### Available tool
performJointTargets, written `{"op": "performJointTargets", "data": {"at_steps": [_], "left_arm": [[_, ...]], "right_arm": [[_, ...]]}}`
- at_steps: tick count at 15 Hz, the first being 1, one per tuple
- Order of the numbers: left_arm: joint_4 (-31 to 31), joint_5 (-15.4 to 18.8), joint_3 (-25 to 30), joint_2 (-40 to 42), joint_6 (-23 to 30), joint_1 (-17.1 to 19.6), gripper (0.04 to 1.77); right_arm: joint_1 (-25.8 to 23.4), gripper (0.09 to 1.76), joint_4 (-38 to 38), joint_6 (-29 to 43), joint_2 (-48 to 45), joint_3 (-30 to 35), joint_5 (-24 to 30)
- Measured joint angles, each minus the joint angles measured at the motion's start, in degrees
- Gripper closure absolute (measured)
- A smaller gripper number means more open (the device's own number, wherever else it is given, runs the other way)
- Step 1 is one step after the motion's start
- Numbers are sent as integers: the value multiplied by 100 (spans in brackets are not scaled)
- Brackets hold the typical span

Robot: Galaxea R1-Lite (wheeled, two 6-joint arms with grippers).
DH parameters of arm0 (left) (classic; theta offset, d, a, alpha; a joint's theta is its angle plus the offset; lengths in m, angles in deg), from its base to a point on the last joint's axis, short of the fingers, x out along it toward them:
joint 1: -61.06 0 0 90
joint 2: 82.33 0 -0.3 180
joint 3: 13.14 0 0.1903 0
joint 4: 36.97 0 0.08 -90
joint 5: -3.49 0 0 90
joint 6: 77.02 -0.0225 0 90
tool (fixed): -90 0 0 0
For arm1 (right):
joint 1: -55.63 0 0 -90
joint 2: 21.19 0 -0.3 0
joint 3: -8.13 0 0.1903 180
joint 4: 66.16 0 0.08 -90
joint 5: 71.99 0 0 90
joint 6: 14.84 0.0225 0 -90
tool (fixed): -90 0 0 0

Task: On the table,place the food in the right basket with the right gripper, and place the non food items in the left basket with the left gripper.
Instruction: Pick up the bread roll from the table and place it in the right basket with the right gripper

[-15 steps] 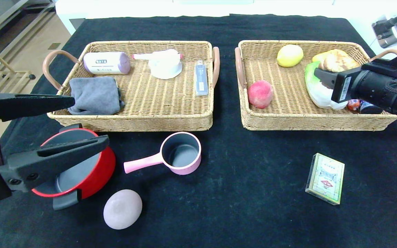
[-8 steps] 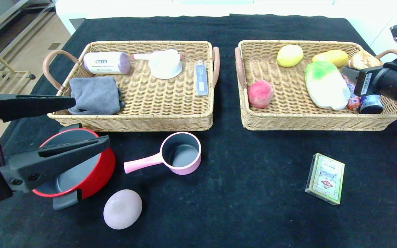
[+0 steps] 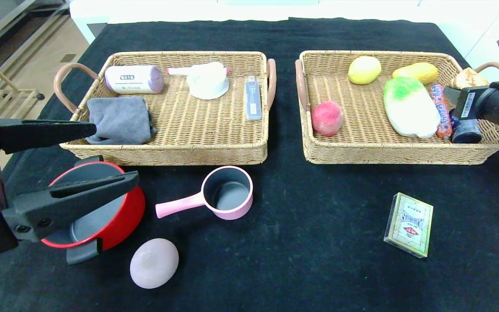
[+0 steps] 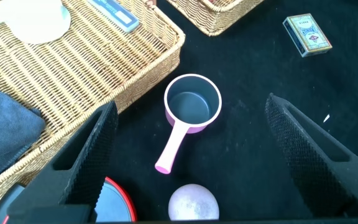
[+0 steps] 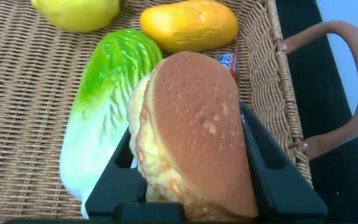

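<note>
My right gripper (image 3: 461, 86) is shut on the golden-brown burger bun (image 3: 467, 79) and holds it above the right end of the right basket (image 3: 362, 154); in the right wrist view the bun (image 5: 191, 124) fills the jaws. The napa cabbage (image 3: 409, 106) lies in that basket. My left gripper (image 3: 115, 152) is open and empty above the red pot (image 3: 124, 216), in front of the left basket (image 3: 189, 147). The pink saucepan (image 3: 227, 193), the lilac-grey egg lump (image 3: 154, 263) and the green-and-cream card box (image 3: 409, 224) lie on the black table.
The left basket holds a grey cloth (image 3: 118, 120), a lilac cylinder (image 3: 133, 79), a white object (image 3: 207, 81) and a blue stick (image 3: 253, 97). The right basket holds a red peach (image 3: 327, 118), two yellow fruits (image 3: 364, 69), a sausage (image 3: 440, 110) and a dark can (image 3: 467, 132).
My right gripper has carried the bun from over the cabbage to the basket's right end, uncovering the cabbage and sausage. The left gripper has hardly moved.
</note>
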Motion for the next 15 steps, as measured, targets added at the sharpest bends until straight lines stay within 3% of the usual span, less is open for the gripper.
{"op": "performJointTargets", "data": {"at_steps": [3, 9, 15], "left_arm": [[0, 0, 6, -6, 0, 0, 9], [0, -2, 6, -6, 0, 0, 9], [0, 0, 6, -6, 0, 0, 9]], "right_arm": [[-20, 103, 13, 5, 90, -18, 4], [-26, 57, 11, 11, 124, -33, 1], [-30, 34, 16, 22, 132, -33, 1]]}}
